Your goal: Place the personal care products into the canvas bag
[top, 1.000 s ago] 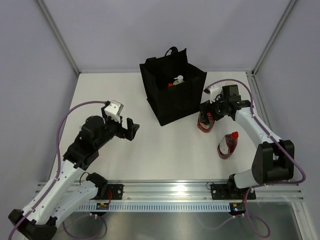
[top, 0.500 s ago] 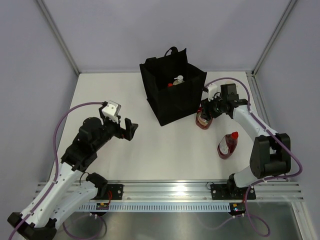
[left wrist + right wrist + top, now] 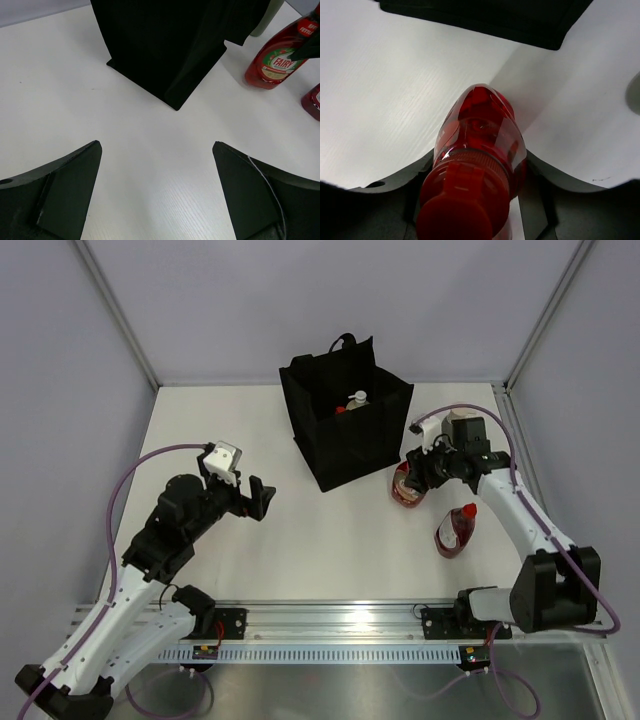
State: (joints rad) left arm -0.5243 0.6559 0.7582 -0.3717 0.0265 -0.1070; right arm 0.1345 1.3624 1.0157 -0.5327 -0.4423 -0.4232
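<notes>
The black canvas bag [image 3: 345,425] stands open at the back middle, with a cream bottle [image 3: 357,400] and a red cap [image 3: 340,410] showing inside. Just right of it, my right gripper [image 3: 413,473] is shut on the neck of a dark red bottle [image 3: 404,490] that stands on the table. In the right wrist view both fingers press that bottle [image 3: 480,145] below its red cap. A second dark red bottle [image 3: 455,528] stands nearer the front. My left gripper [image 3: 262,498] hovers open and empty left of the bag [image 3: 165,45].
A grey-green bottle [image 3: 267,17] shows partly behind the bag's right corner in the left wrist view. White walls and metal posts [image 3: 115,310] close in the white table [image 3: 300,540]. The rail [image 3: 330,625] with both arm bases runs along the near edge.
My right gripper has closed on the dark red bottle's neck and its wrist has shifted a little to the right. The left arm has barely moved.
</notes>
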